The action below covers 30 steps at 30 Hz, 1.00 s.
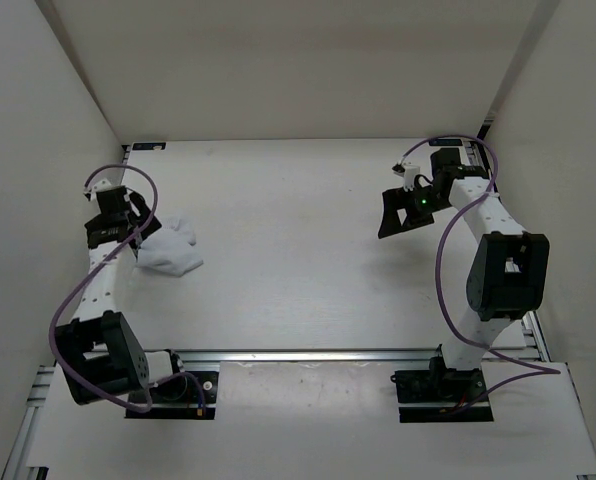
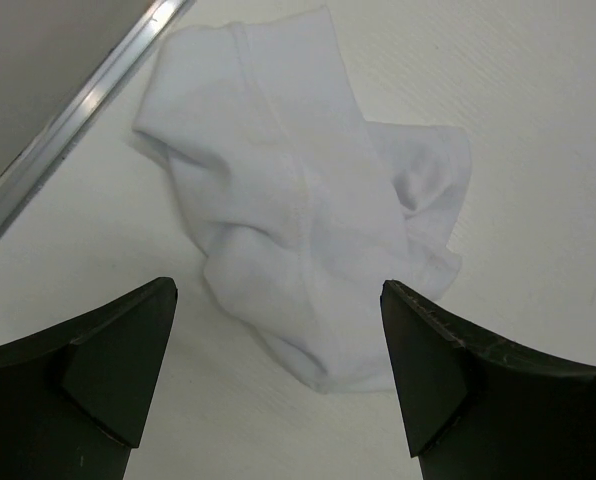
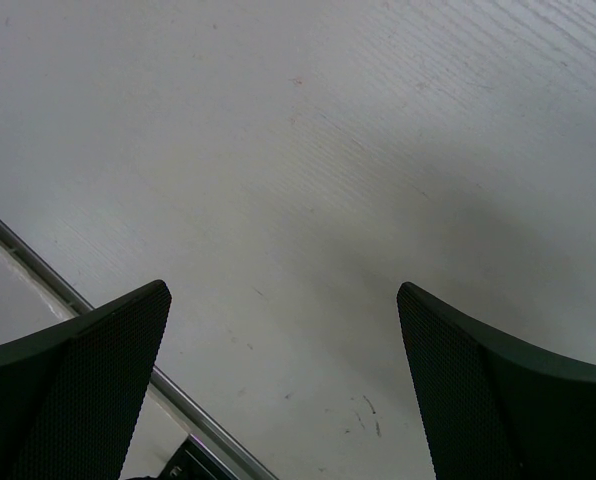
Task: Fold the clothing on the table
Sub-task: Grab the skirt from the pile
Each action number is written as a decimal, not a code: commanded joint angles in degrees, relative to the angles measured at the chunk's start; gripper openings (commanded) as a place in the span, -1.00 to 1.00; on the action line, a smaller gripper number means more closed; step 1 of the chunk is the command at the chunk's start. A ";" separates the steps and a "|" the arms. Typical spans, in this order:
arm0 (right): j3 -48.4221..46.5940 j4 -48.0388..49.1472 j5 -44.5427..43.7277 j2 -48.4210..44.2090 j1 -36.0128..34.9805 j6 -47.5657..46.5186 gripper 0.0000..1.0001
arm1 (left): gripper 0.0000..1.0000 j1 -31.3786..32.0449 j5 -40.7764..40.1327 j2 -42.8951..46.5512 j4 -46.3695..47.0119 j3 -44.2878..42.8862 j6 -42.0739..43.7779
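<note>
Left gripper (image 2: 278,292): is hanging just over the clothing (image 2: 298,210), jaws spread wide with nothing between them.
Right gripper (image 3: 283,292): is hovering far across the table (image 1: 298,290), likewise released and looking down at the table surface.
Clothing: is lying crumpled in a loose heap near the table's left edge, just beside the aluminium rail (image 2: 73,115), with a seam running down its middle (no clean corner is showing).
Step in hand: the left arm is probably lining up a first pick, and nothing is folded yet.
Doing it well: this is calling for a pinch on a single outer edge rather than the bunched centre, then a pull toward open table to spread the piece flat.
Watching for: the thin fabric is likely to slip, or drag along as a lump, if several layers are caught together.
</note>
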<state>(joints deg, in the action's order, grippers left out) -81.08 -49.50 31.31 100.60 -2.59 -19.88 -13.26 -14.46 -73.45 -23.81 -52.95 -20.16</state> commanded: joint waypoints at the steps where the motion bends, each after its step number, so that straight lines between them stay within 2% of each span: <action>1: -0.49 0.80 1.56 -1.81 -0.13 0.54 0.98 | -0.25 -2.03 2.95 5.06 -0.44 -1.19 0.04; 2: -0.40 0.89 1.04 -2.07 -0.13 0.46 0.99 | 0.28 -1.60 2.42 5.59 -0.18 -1.37 0.12; 3: -0.31 0.72 1.38 -1.98 -0.31 0.37 0.99 | 0.59 -1.34 2.50 6.47 -0.18 -1.37 0.56; 4: -0.13 0.72 1.39 -2.24 -1.01 0.80 0.98 | 0.75 -0.38 2.07 7.09 0.17 -1.19 1.17; 6: 0.31 0.89 1.47 -2.51 -0.84 0.19 0.99 | 0.73 -0.02 3.20 8.31 0.34 -0.93 2.40; 8: 0.40 0.89 1.21 -3.03 -0.84 0.45 0.99 | 0.79 -1.24 5.13 9.55 0.52 -0.06 2.67; 9: 1.18 0.72 1.56 -3.30 -0.58 0.37 0.99 | 0.71 -1.25 6.45 10.42 1.04 0.21 2.06; 10: 0.92 0.80 1.39 -3.04 -0.92 0.37 0.98 | -0.78 -2.20 8.98 10.87 1.75 0.91 1.97; 11: 1.53 0.46 1.39 -3.47 -0.84 0.28 0.98 | -1.00 -3.52 8.49 10.70 1.49 1.09 0.75; 15: 1.88 0.11 1.65 -4.00 -0.05 0.28 0.99 | -1.00 -2.84 6.55 10.96 -0.53 0.92 -0.93; 17: 1.71 0.54 1.82 -4.09 0.22 0.28 0.99 | -1.00 -3.96 9.26 11.22 -0.01 1.79 -0.75; 18: 1.71 0.37 1.91 -3.83 0.57 0.37 0.98 | -0.61 -4.58 10.84 11.31 0.52 1.80 -0.67; 19: 1.80 0.36 2.09 -4.18 0.74 0.54 0.99 | 0.13 -5.19 11.20 11.83 0.17 2.23 -1.71; 20: 1.71 0.54 2.00 -4.01 1.01 0.54 0.98 | 0.63 -5.29 11.12 12.36 0.69 2.67 -1.72; 21: 1.89 0.63 2.17 -4.18 0.92 0.89 0.98 | 0.97 -5.03 10.68 12.63 1.22 3.02 -1.46; 22: 1.80 0.28 2.00 -3.92 1.01 0.63 0.99 | 0.92 -5.03 11.20 13.50 2.27 3.55 -1.11; 23: 1.71 0.45 2.17 -4.00 1.01 0.80 0.98 | -0.56 -5.03 11.64 13.77 3.32 4.08 -0.67; 24: 1.54 0.89 2.00 -4.00 1.01 0.72 0.98 | -1.00 -5.90 12.60 13.69 3.16 3.65 -0.93; 30: 1.63 1.07 2.35 -3.82 1.00 0.89 0.99 | -1.00 -5.99 11.03 13.07 0.87 2.76 -1.98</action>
<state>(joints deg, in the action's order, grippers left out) -79.70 -49.30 32.05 98.96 -1.87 -19.51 -18.76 -3.66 -61.65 -23.33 -49.23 -21.58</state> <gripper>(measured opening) 0.995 0.011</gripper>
